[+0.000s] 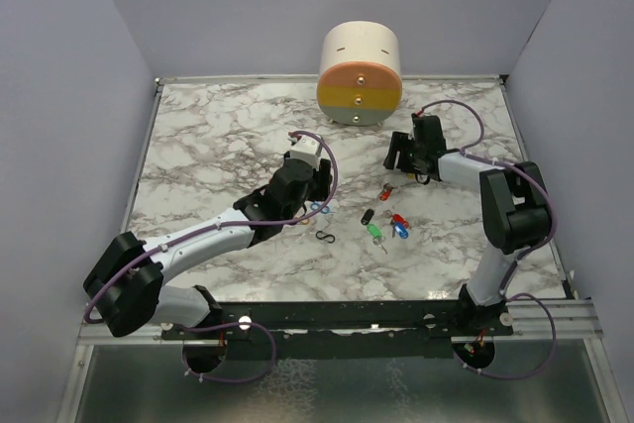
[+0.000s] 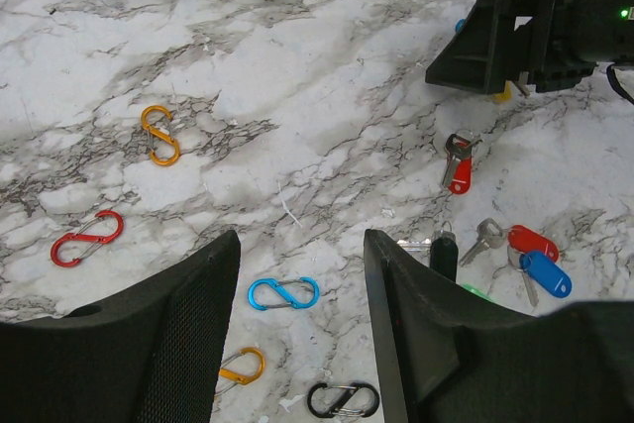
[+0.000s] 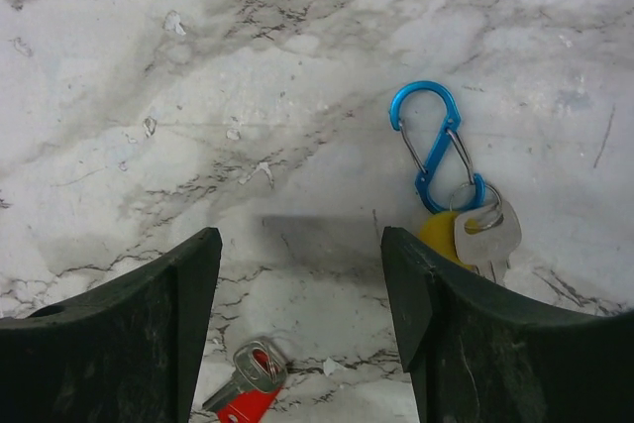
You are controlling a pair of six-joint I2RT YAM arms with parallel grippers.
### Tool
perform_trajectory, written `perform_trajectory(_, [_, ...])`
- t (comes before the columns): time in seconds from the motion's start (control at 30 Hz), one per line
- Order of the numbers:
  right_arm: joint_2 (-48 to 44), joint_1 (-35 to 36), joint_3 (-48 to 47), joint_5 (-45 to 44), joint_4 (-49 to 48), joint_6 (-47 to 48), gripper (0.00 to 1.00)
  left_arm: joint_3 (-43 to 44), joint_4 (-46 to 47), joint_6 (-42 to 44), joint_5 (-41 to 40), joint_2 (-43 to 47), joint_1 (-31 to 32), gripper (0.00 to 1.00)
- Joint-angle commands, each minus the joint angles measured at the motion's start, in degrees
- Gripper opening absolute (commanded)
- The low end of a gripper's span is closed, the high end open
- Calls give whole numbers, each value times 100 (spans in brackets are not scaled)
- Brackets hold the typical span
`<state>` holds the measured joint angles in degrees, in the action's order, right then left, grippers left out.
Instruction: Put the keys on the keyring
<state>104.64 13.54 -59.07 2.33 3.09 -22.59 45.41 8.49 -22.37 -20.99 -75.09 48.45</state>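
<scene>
Your left arm (image 1: 218,235) lies stretched low and diagonal from the near-left corner toward the middle of the marble table (image 1: 218,136). The left gripper (image 2: 300,250) is released, its jaws apart above a blue S-clip (image 2: 283,293) that lies flat and ungripped. Your right arm (image 1: 515,210) rises from its base, folds at the elbow and reaches left and back. The right gripper (image 3: 300,245) is tipped down at the table, spread and holding nothing. Just beside its right finger lies another blue clip (image 3: 436,146), with a yellow-tagged silver key (image 3: 487,230) at its lower loop, seemingly hung on it. A red key (image 3: 248,393) lies loose beneath the gripper. The black key (image 2: 443,253), second red key (image 2: 532,241), blue key (image 2: 546,273) and green key (image 1: 375,232) are clustered between the arms.
</scene>
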Motion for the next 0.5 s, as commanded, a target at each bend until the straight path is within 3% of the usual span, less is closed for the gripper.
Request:
perform_trajectory(0.0, [-257,14,225,-597,408,-160,68,-37,137,-37,117,115,-19,55])
perform_trajectory(0.47, [-835,-27,292,-1444,749,-50,70,-78,142,-35,113,179,-24,55])
